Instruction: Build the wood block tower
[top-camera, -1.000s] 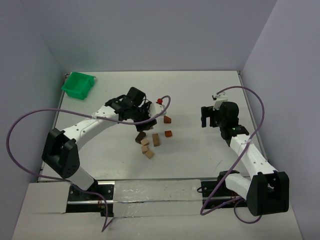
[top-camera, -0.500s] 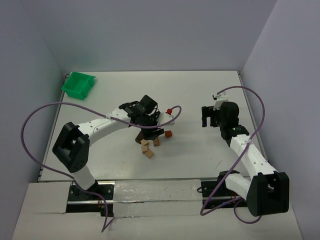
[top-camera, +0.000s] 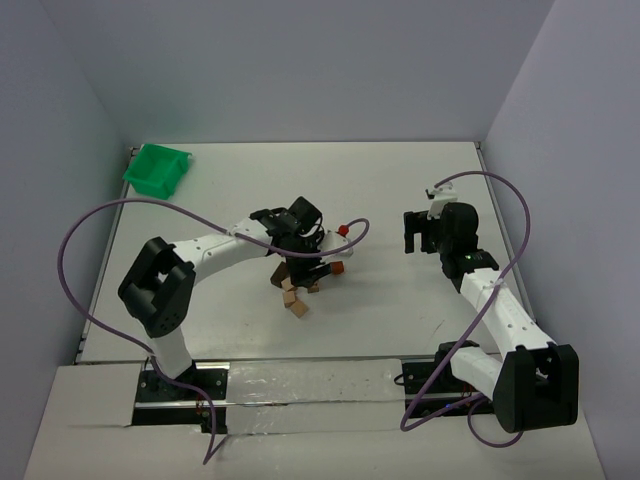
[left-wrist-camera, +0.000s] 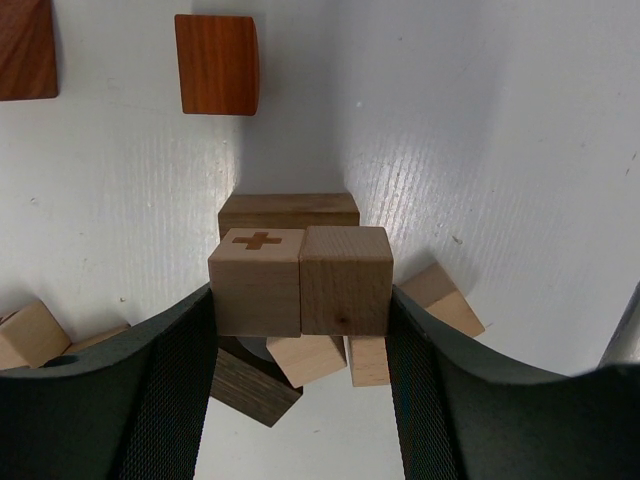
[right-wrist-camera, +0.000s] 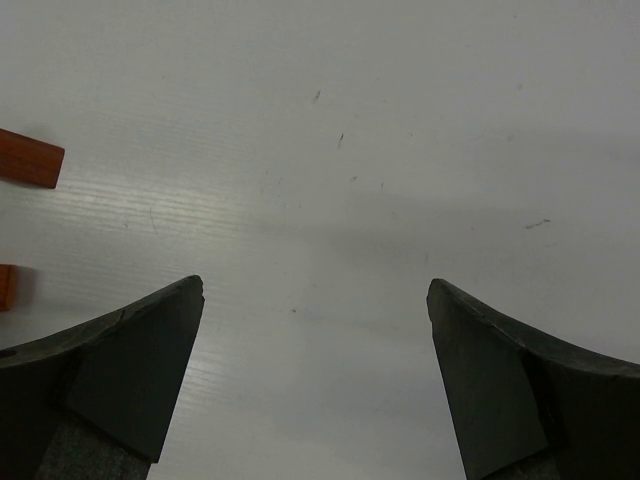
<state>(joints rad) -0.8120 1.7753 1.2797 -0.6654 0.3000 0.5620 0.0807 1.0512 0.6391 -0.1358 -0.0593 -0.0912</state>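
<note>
Moved: my left arm (top-camera: 215, 248) has swung right, over the wood blocks (top-camera: 293, 297); right arm (top-camera: 500, 305) unchanged
Left gripper (left-wrist-camera: 300, 300): clamped on the cube pair (left-wrist-camera: 256, 285), one tan with a cross, one plain, side by side, touching
Behind and below the pair: brown cuboid (left-wrist-camera: 288, 210) and loose tan pieces (left-wrist-camera: 305, 358)
Reddish-brown block (left-wrist-camera: 217, 64): apart, on the counter (left-wrist-camera: 500, 120)
Right gripper (right-wrist-camera: 315, 290): wide open above the counter, holding nothing

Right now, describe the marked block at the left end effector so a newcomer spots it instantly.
Find the left end effector over the cluster of wood blocks. Its fingers hold two pale cubes side by side; the marked cube is leftmost in the wrist view. Only it bears a brown plus sign; the neighbouring cube is plain.
</note>
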